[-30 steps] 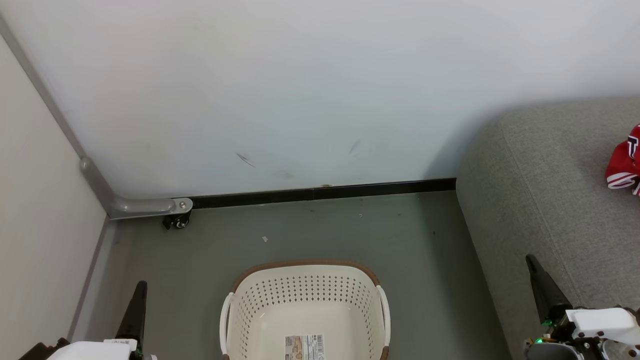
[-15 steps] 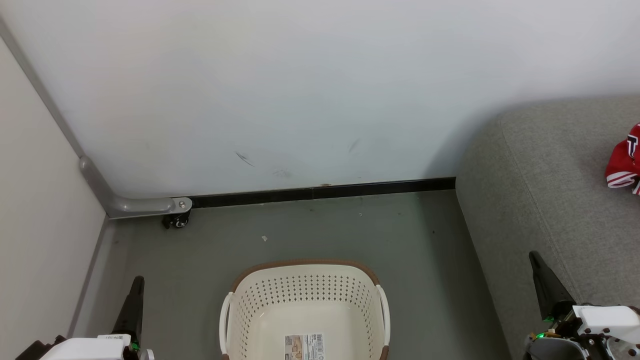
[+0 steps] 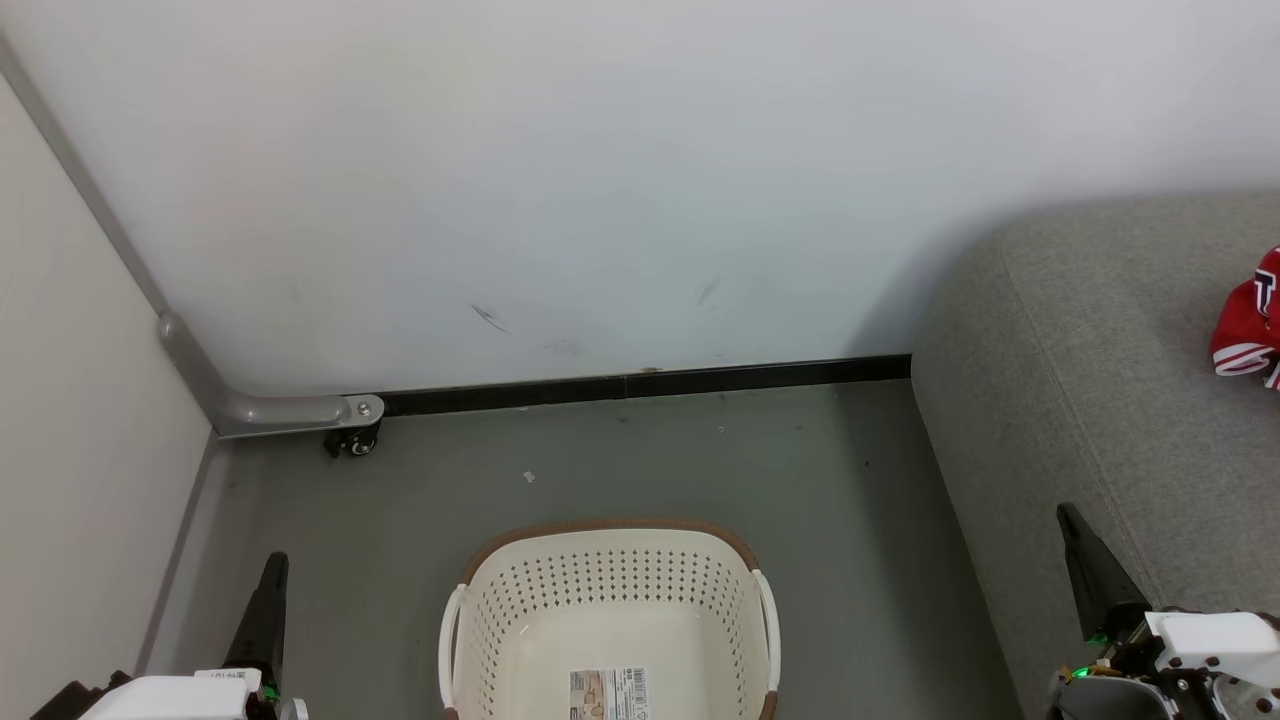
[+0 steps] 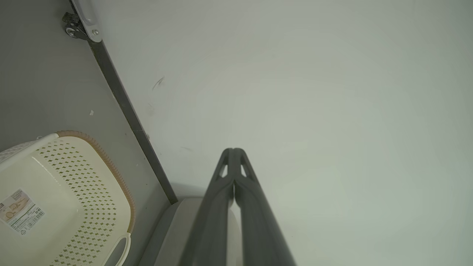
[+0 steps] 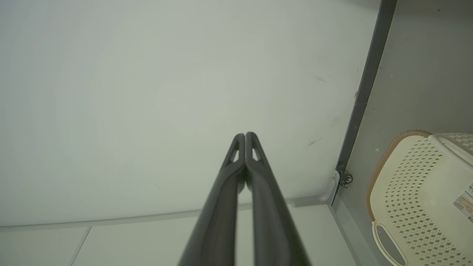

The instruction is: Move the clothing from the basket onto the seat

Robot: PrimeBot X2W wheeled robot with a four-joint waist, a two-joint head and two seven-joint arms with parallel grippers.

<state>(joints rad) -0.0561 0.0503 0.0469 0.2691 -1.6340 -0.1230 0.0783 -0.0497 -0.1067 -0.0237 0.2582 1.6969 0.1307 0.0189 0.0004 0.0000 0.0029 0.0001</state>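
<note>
Head view puts the red basketball jersey with white-striped trim (image 3: 1248, 330) crumpled on the large grey fabric sofa (image 3: 1100, 400), well apart from the cream-white perforated plastic basket (image 3: 610, 570), which holds just its label sticker (image 3: 608, 693); the move looks done, and the left tool (image 4: 233, 152) and right tool (image 5: 245, 136) are clenched on nothing

Label sticker (image 3: 608, 693) on basket (image 3: 600, 590) floor: barcode and small print, too fine to read. Red jersey (image 3: 1243, 335): fragment of dark, white-outlined character, cut off at frame edge, illegible.
</note>
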